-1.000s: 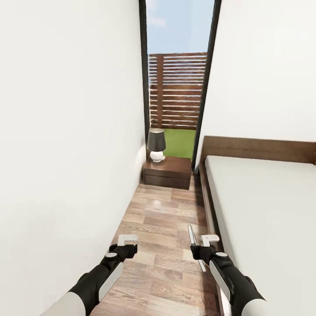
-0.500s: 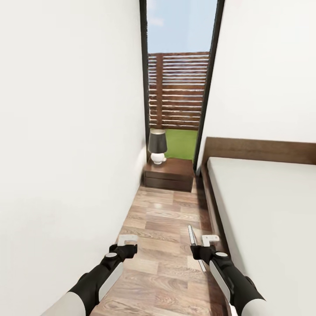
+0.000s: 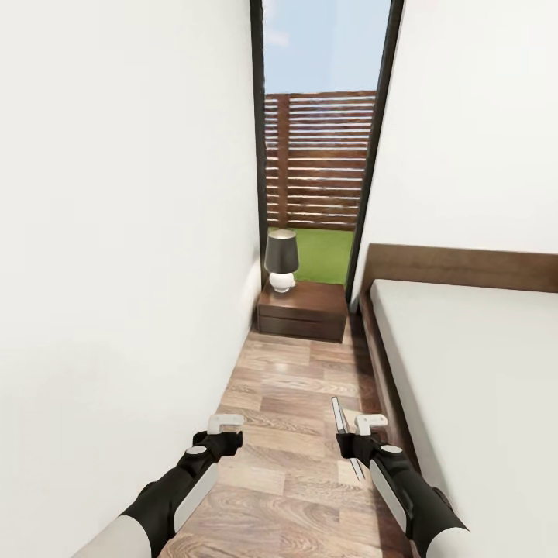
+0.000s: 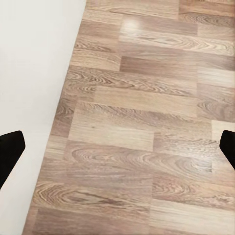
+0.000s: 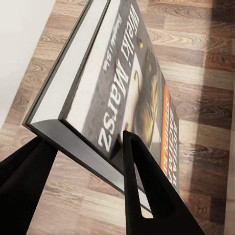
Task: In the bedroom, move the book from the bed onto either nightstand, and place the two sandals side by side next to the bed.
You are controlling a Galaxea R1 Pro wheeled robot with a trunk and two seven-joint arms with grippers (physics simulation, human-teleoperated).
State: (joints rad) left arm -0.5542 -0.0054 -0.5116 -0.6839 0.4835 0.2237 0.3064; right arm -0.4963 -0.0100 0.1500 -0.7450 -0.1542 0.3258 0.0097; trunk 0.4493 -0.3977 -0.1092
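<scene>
Book: clamped edge-on between right gripper fingers, above plank floor beside bed. Left gripper: jaws wide, holding nothing. Nightstand with lamp well ahead

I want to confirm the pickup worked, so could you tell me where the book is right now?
The book is clamped in the right gripper, held edge-up over the wood floor beside the bed.
</scene>
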